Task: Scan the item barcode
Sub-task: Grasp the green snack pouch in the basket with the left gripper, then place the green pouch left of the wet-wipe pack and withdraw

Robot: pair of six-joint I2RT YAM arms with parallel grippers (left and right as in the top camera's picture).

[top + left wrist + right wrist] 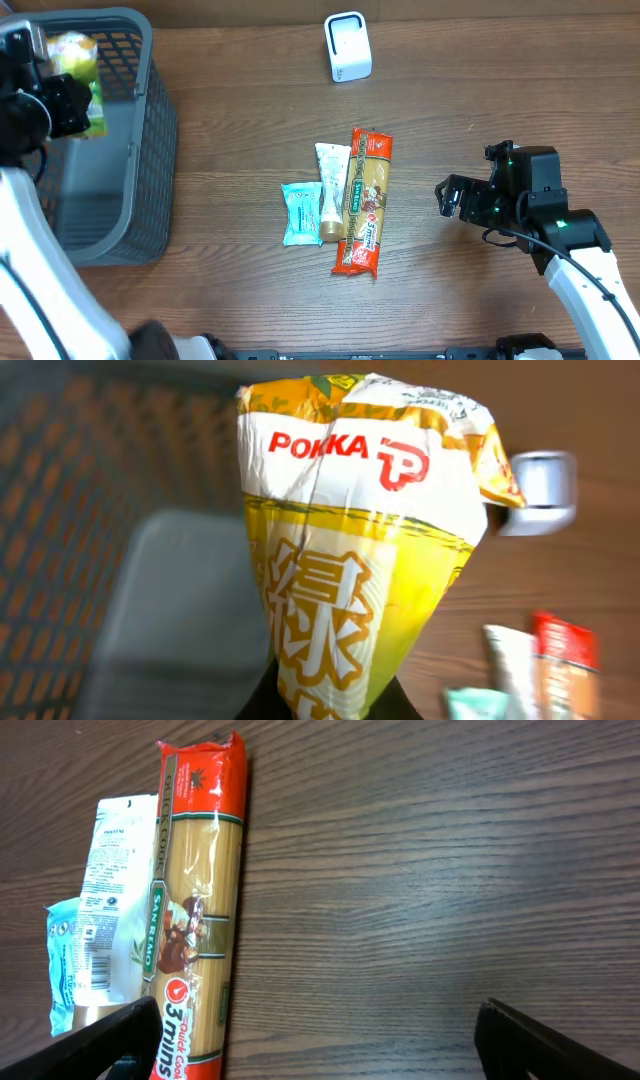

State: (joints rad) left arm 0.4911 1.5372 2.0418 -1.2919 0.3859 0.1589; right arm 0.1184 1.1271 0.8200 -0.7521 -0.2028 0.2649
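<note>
Overhead: left gripper (78, 100) pinches pack (72, 55) over basket (150, 150), right gripper (452, 197) gapes idle; present pack's barcode squarely to scanner (348, 46).

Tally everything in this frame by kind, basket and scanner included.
Pokka pack: 1
Spaghetti packet: 1
White tube: 1
Teal packet: 1
Grey basket: 1
White scanner: 1
Total: 6

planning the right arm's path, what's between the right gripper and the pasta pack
Nothing: only bare table between the right gripper and the pasta pack, plain in the overhead view.
</note>
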